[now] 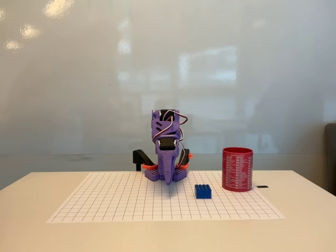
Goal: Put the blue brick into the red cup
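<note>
1. The pale, smooth-topped bench (310, 220) carries everything. It runs out on all sides of the claw in the fixed view, with a glossy whiteboard wall behind it.
2. A white paper sheet printed with a black square grid (121, 202) lies flat on the bench. It spreads in front of the claw and to both sides of it.
3. The purple plastic robot arm (167, 139) sits folded at the far edge of the grid sheet, with looped wires on top and orange parts at its base. Its claw (168, 176) points down at a slant, the tip at or just above the sheet. It holds nothing, and from this front-on angle I cannot tell whether the fingers are parted or closed.
4. The red cylindrical cup with columns of small white print (237, 169) stands upright to the right of the claw. It lies beyond the brick and apart from it.
5. The small bright blue studded plastic brick (203, 191) rests on the grid sheet, to the right of the claw and nearer the camera. It sits between the claw and the cup.
6. A small black flat piece (262, 186) lies on the bench, right of the cup.
7. In my judgement no step has begun: the brick is untouched. The next move calls for lifting the arm, swinging right, spreading the fingers over the brick and descending squarely.
</note>
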`<state>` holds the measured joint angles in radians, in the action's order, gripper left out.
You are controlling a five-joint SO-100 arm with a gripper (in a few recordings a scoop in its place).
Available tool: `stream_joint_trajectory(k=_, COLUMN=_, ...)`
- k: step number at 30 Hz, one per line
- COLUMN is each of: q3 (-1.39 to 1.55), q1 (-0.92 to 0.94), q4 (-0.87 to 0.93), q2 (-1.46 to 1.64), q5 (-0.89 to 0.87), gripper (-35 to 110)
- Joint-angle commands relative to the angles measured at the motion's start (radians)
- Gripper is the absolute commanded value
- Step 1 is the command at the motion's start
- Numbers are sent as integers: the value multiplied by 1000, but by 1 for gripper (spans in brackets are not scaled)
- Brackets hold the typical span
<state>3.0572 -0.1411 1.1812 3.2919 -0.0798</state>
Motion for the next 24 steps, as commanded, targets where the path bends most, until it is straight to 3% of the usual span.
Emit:
stream_joint_trajectory(k=1, q3=-32, q1=-6, q4=17, q2=9, q5=-9, gripper=0)
stream_joint_trajectory(k=10, q3=-44, q1=-31, q4=12, q2=-14, q5=11, gripper=0)
stream_joint_trajectory(k=18, q3=-380, q1=-91, q4=-63, q2=-515, q5=5, gripper=0)
stream_joint_trajectory(k=24, q3=-632, q1=-153, q4=-9, q2=-896, q5=130, gripper=-1)
